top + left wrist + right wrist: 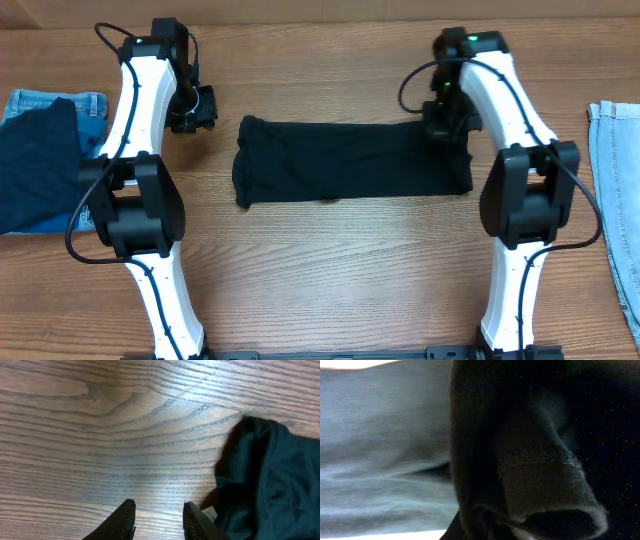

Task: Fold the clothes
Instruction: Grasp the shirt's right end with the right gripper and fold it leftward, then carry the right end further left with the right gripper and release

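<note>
**Right gripper pinches the far right corner of the black garment; left gripper hangs open beside it**

The black garment (350,160) lies in the middle of the wooden table (330,270), spread as a wide band running left to right between the two arms. Its left end is slightly bunched and rounded. Its right end reaches under the right arm.

The right gripper (440,122) sits on the garment's far right corner. In the right wrist view dark cloth fills most of the frame, with a thick fold and a stitched hem running down to the fingertips at the lower edge. The fingers are pressed together with that fabric gathered at them.

The left gripper (195,108) is above bare wood, just left of the garment's far left corner and not touching it. In the left wrist view its two fingers (125,520) stand apart with only table grain between them. The cloth's rumpled edge lies to their right, and a small white label (210,513) shows next to the right finger.

At the left edge of the table a dark navy garment (40,160) rests on a light blue denim piece (90,105), well apart from the black one. Another light denim piece (615,200) lies along the right edge.
</note>
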You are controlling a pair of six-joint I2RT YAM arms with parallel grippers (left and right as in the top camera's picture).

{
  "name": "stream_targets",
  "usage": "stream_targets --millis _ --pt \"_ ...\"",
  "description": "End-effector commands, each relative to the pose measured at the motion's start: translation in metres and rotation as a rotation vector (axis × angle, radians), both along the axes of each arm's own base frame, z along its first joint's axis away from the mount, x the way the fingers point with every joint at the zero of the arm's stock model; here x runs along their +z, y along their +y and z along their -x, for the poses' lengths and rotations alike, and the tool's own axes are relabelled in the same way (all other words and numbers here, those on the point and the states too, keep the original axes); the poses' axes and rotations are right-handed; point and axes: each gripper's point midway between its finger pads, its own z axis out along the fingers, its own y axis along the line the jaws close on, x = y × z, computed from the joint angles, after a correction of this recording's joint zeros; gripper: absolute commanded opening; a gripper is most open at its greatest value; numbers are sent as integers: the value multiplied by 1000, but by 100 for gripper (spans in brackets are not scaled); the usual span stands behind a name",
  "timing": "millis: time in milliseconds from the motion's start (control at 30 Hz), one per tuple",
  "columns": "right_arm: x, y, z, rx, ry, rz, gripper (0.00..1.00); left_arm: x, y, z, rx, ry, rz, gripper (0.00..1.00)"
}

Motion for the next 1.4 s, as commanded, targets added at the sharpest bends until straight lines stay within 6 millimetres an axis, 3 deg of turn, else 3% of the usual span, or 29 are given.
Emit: stream_targets --millis 0,167,367,633,933,967,1000,1100,1200,1233,1267,1300,1367 --pt "5 33 -2 62 -25 -5 4 3 4 -7 -15 -22 -13 35" --pt "4 89 6 146 -51 -13 5 3 4 -8 -15 -26 -13 35" --pt "3 134 5 198 -105 -83 8 3 4 -7 -15 -24 -12 35" --pt "5 162 0 207 -131 -212 10 3 4 -8 -15 -26 -13 35" --pt "5 191 16 334 -125 -218 10 3 4 -8 -15 -26 -13 35" --pt "5 191 17 335 -124 -218 14 3 4 -8 -15 -26 -13 35" --pt "5 192 16 335 -125 -219 32 3 4 -8 -15 -26 -13 35" --pt "7 206 22 367 -104 -311 62 3 4 -8 -15 -26 -13 35" --pt "21 240 44 589 -62 -561 62 3 4 -8 -15 -26 -13 36" --pt "20 239 43 601 -65 -559 62 3 4 -8 -15 -26 -13 36" --pt "16 231 36 593 -84 -493 54 3 4 -8 -15 -26 -13 36" --pt "12 214 26 529 -102 -403 54 3 4 -8 -15 -26 -13 36" --pt "24 196 17 474 -123 -334 50 3 4 -8 -15 -27 -13 36"
